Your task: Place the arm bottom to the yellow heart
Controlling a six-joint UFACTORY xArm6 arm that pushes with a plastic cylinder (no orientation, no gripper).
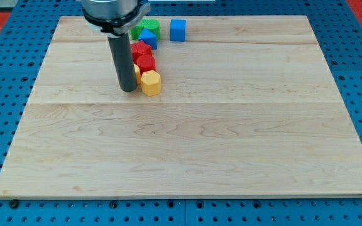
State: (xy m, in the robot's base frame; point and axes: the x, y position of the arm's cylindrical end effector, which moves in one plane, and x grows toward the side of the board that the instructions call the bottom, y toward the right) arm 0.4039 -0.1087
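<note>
The yellow heart cannot be picked out with certainty: a sliver of yellow (137,69) is seen just behind the rod, largely hidden by it, and is judged the likelier candidate. A yellow hexagonal block (151,82) lies just to the view's right of my tip (129,90), apparently touching or nearly so. Two red blocks (144,56) are stacked in line above it toward the view's top, with two green blocks (148,27) and two blue blocks (178,29) beyond. No pincer is fitted; its state cannot be reported. The approach step is judged nearly complete. A small confirming adjustment below the yellow piece is called for, without pushing it.
</note>
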